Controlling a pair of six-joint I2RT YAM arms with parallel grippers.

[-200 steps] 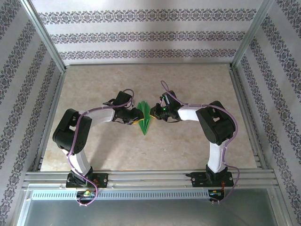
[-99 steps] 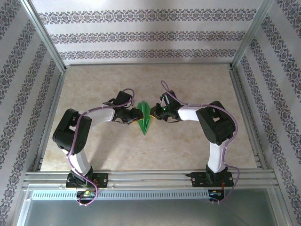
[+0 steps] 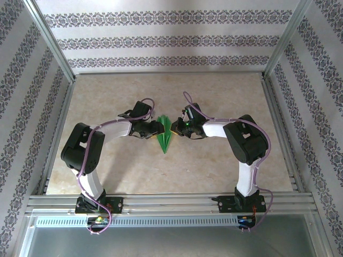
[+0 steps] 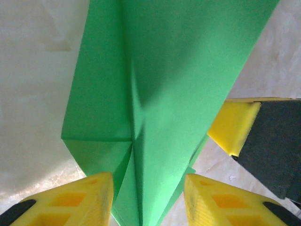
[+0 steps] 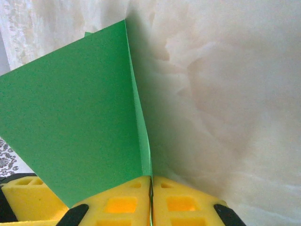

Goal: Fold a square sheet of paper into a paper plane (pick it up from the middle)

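The green sheet, folded into a narrow pointed paper plane, stands on edge at mid-table with its tip toward the near side. My right gripper holds it from the right. In the right wrist view its yellow fingers are pressed together on the plane's thin edge, and the gripper is shut. My left gripper is at the plane's left side. In the left wrist view it stands open, its jaws apart with the creased layers loose between them. The right gripper's finger shows beyond.
The marble-patterned tabletop stretches all round the plane. Aluminium frame posts and a rail bound the table at the sides and near edge, where both arm bases are bolted. Patterned walls close off the back and sides.
My left gripper's jaws have spread a little wider around the plane and its wrist has shifted slightly. The right arm and the plane have stayed put.
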